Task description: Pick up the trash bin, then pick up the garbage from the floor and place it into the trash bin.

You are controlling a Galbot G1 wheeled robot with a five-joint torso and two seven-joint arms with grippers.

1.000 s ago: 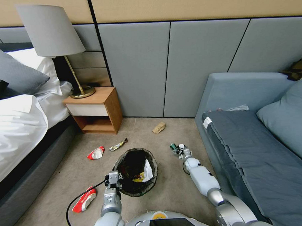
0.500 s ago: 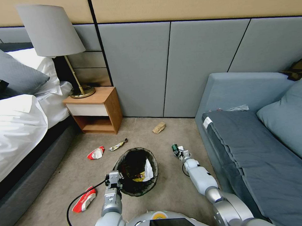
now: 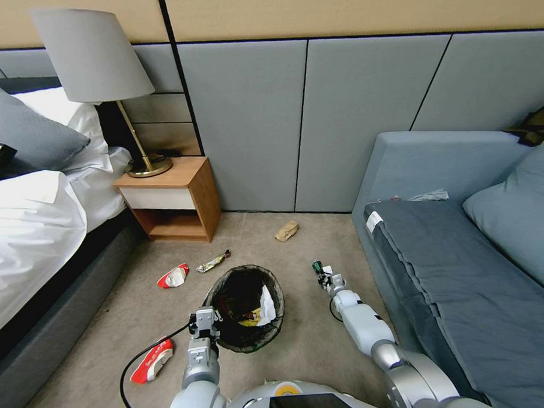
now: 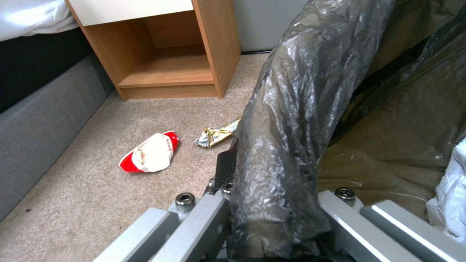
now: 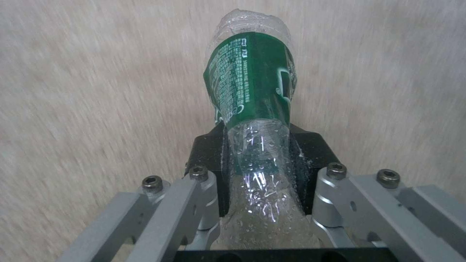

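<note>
The small round dark trash bin [image 3: 245,310], lined with a black bag, is held off the beige-grey carpeted floor [image 3: 302,347] by the left gripper [image 3: 204,323], clenched on its left rim. White tissue and a yellow scrap are seen inside. The clear plastic bottle with a green label [image 5: 255,105] is pinched in the right gripper [image 3: 325,278], just beside the grey-blue sofa [image 3: 466,249]. A red-and-white wrapper [image 3: 173,276], a foil wrapper [image 3: 212,262] and brown crumpled paper [image 3: 286,230] are scattered toward the wooden nightstand [image 3: 175,199] and the grey wall panels [image 3: 316,118]; another red-and-white wrapper lies at the front, left of the left gripper.
</note>
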